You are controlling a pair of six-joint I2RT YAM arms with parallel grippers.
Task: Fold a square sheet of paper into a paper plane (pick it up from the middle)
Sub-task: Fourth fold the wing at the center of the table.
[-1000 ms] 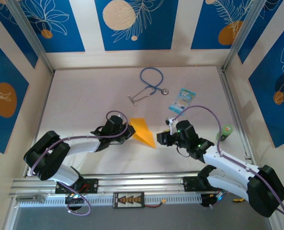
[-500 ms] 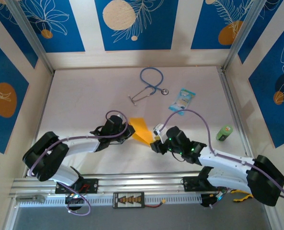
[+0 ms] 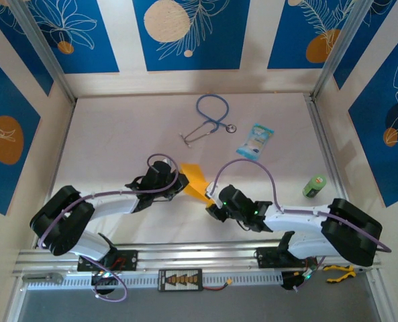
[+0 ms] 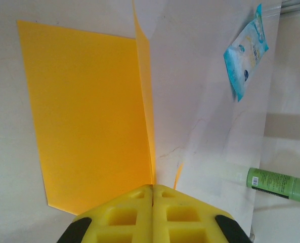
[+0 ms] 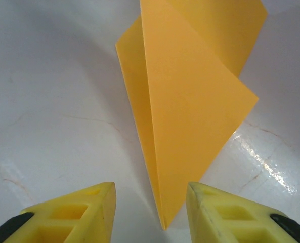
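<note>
Right gripper [image 3: 212, 209] is advancing leftward onto paper plane [image 3: 195, 180].
Jaws parted, straddling its tip; left gripper [image 4: 152, 188] is clenching the crease.

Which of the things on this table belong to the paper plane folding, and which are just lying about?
Job in hand: partly folded orange paper; left pincer, shut on it; right pincer, open at its tip.
Lying about: stethoscope; light-blue packet; green bottle.

The paper plane [image 5: 190, 101] is orange-yellow, the packet [image 4: 247, 50] light-blue, the bottle [image 4: 276, 183] green.
</note>
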